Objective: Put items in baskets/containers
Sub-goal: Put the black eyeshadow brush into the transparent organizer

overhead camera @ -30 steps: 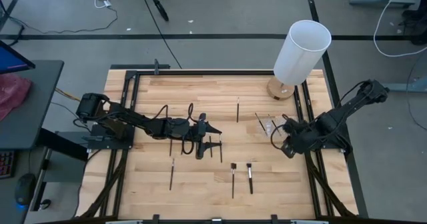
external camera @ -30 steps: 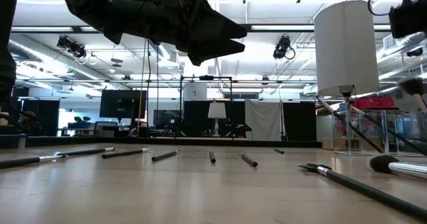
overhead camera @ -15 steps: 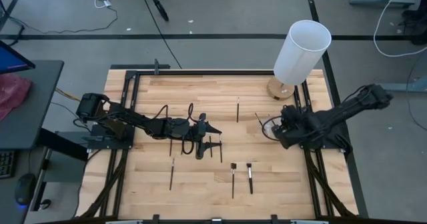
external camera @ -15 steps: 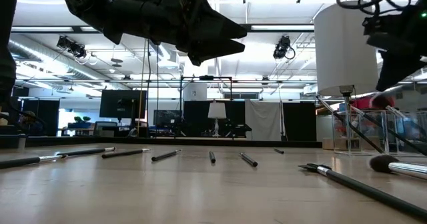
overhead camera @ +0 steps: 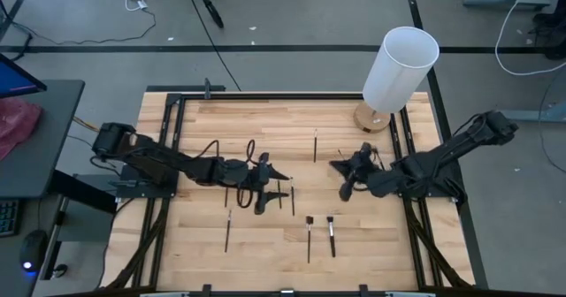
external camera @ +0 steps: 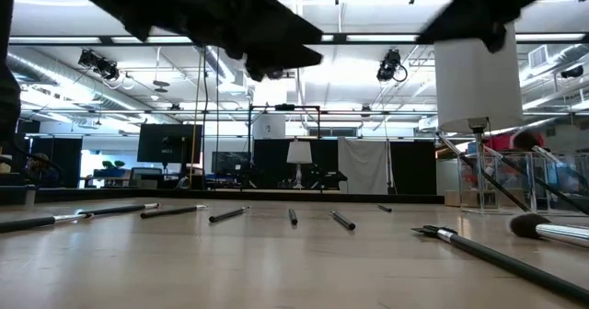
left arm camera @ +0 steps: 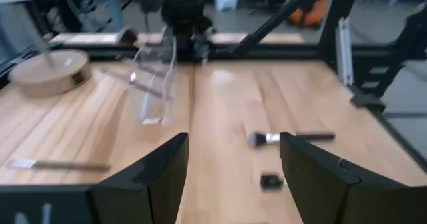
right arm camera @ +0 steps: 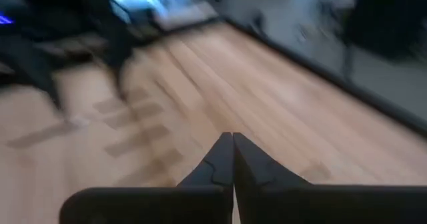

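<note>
On brushes (overhead camera: 331, 236), holder (left arm camera: 155, 84): seemingly no legible writing.

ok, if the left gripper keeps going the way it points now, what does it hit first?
Likely the brush lying crosswise on the table just beyond the open left gripper, if it travels low enough. Past that, the clear holder sits off to one side of the line, so it looks missed; depth is unclear.

Left gripper (overhead camera: 281, 184) hung over table centre-left, fingers spread, empty. Right gripper (overhead camera: 339, 177) reached in from right edge toward centre, fingers (right arm camera: 230, 159) pressed together, empty.
</note>
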